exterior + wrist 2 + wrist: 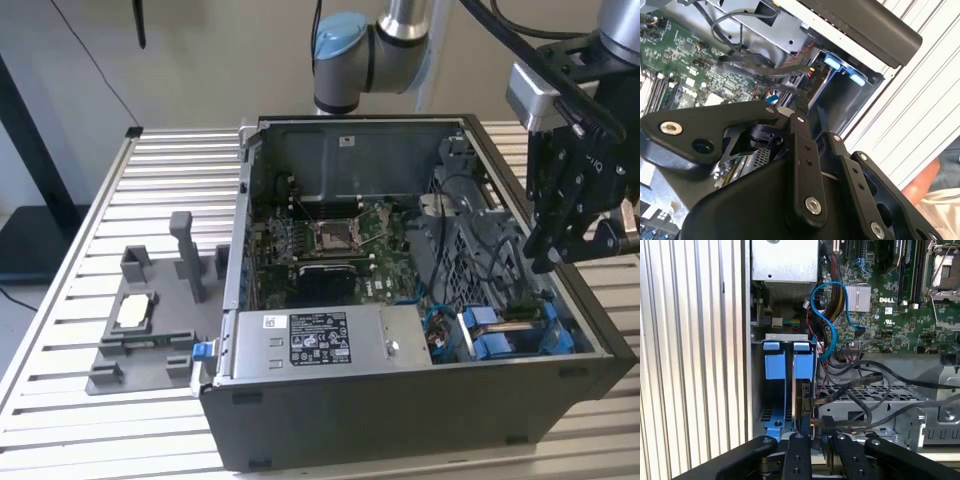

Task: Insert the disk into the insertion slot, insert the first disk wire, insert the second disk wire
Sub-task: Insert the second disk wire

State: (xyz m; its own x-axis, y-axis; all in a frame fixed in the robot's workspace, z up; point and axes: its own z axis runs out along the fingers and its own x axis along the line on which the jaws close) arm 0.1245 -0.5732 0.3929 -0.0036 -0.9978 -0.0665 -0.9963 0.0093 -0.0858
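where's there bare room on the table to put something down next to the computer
Bare slatted table lies on the exterior view's left, around the grey fixture, and in a strip beyond the case. Inside the case it is crowded: motherboard, cables, blue carriers, gripper above.

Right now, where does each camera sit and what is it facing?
Exterior view: off the arm, looking down into the open black computer case; arm and gripper at that view's right.
First wrist view: rides the arm, looking over the gripper at the bright blue plastic carriers.
Second wrist view: also on the arm, behind the gripper.
All share the carriers.
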